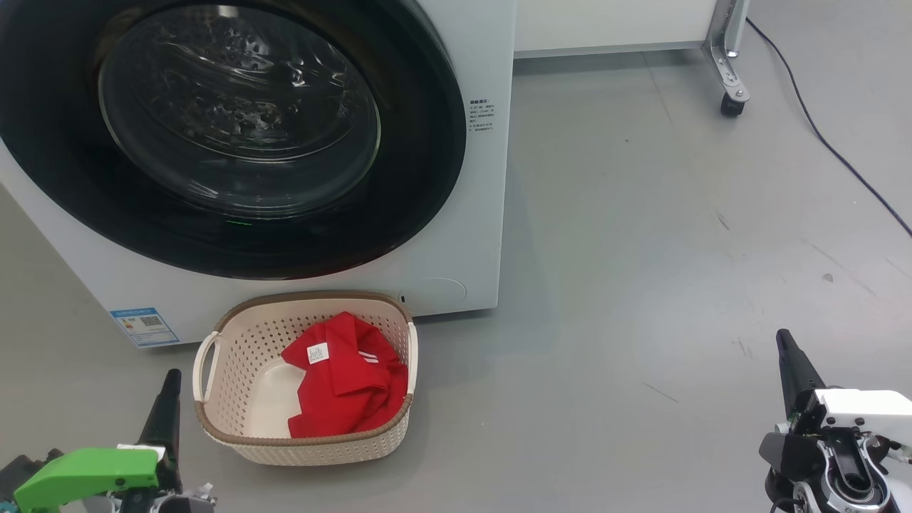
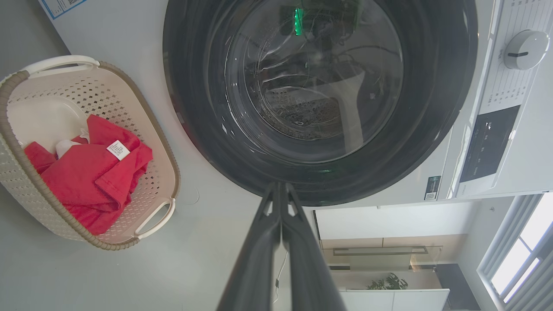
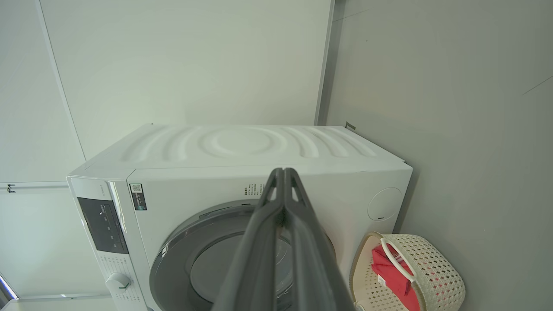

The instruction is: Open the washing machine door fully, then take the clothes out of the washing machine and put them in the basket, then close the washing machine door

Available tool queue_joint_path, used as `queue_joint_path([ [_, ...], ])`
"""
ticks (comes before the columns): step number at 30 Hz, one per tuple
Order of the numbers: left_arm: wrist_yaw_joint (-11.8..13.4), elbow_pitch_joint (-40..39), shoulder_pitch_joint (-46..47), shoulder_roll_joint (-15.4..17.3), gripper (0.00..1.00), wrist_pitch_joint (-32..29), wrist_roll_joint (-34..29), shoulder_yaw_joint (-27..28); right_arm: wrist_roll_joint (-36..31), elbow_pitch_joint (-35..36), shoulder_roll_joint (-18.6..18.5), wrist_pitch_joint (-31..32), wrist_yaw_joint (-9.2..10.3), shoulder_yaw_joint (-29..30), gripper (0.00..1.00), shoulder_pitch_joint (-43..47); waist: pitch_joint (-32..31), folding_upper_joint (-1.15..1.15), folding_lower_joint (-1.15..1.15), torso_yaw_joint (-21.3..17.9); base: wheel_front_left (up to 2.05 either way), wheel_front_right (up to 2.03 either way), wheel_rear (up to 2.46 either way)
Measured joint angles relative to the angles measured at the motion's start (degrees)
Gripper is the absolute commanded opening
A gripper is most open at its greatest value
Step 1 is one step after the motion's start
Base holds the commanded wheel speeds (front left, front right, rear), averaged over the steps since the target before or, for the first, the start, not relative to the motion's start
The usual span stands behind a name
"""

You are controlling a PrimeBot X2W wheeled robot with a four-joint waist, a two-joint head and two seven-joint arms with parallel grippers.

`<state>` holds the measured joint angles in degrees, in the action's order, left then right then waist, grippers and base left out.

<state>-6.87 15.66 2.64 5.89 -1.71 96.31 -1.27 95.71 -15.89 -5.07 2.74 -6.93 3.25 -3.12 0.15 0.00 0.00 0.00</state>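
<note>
The washing machine fills the upper left of the head view, a white box with a blue label low on its front at the left edge. The washing machine door lies flush against the front, closed. Its wide glossy black rim rings a bulging clear glass bowl, and the perforated steel drum shows dimly through the glass.

The basket stands on the grey floor at the lower centre-left of the frame, just in front of the machine's bottom edge. It is cream plastic with perforated walls, a brown woven-look rim and white loop handles at its ends. The clothes lie inside it towards its right half: red fabric, crumpled, with a small white tag facing up and two short white stripes beside it. Part of the basket's pale bottom shows bare to the left of them.

The left gripper rises from the lower left corner, beside the basket's left handle and apart from it. In the left wrist view its two dark fingers are pressed together, nothing between them. The right gripper sits at the lower right, well apart from basket and machine. Its fingers also meet tip to tip in the right wrist view, holding nothing.

A dark cable runs across the floor at the upper right.
</note>
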Motion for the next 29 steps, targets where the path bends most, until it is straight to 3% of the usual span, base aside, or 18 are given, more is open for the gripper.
queue_joint_path([
  [29, 0.0, 0.2, 0.1, 0.0, 0.00, -0.1, 0.0, 0.3, 0.0, -0.2, 0.0, 0.1, 0.00, 0.1, 0.00, 0.0, 0.0, 0.00, 0.00, 0.0, 0.00, 0.00, 0.00],
])
